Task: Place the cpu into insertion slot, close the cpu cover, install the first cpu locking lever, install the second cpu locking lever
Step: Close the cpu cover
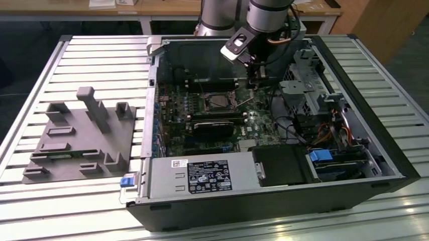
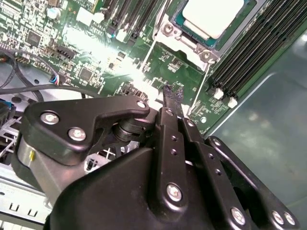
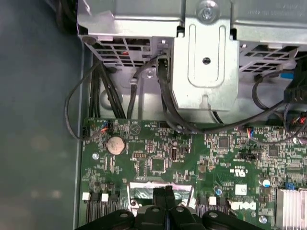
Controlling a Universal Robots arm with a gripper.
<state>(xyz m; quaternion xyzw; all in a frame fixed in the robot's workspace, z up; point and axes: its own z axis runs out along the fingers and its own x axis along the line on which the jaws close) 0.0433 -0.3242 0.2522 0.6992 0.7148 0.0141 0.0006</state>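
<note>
**As the hand hung closed beside the socket, the chip sat in place**

While the arm reached into the open computer case (image 1: 375, 150) on the slatted tabletop (image 1: 87, 55), the hand (image 1: 253, 84) hovered just beside the insertion slot (image 1: 216, 101), on the exterior view's right of it. In both wrist views its fingertips (image 3: 160, 194) were pressed together, with nothing visible between them. The cpu (image 2: 211, 14) lay in the slot, pale top up, though the picture's edge cut it off. A silver frame, the cpu cover (image 2: 187, 40), ringed it; whether it lay fully flat was hard to judge. Two thin wire levers (image 2: 149, 51) (image 2: 205, 79) slanted past the socket, and whether either was hooked down could not be told. The hand's black linkage hid much of the motherboard (image 3: 153, 158). Stickers on the power supply (image 1: 201, 176) carried print too small to read. White lettering (image 3: 240, 206) marked the board.
</note>
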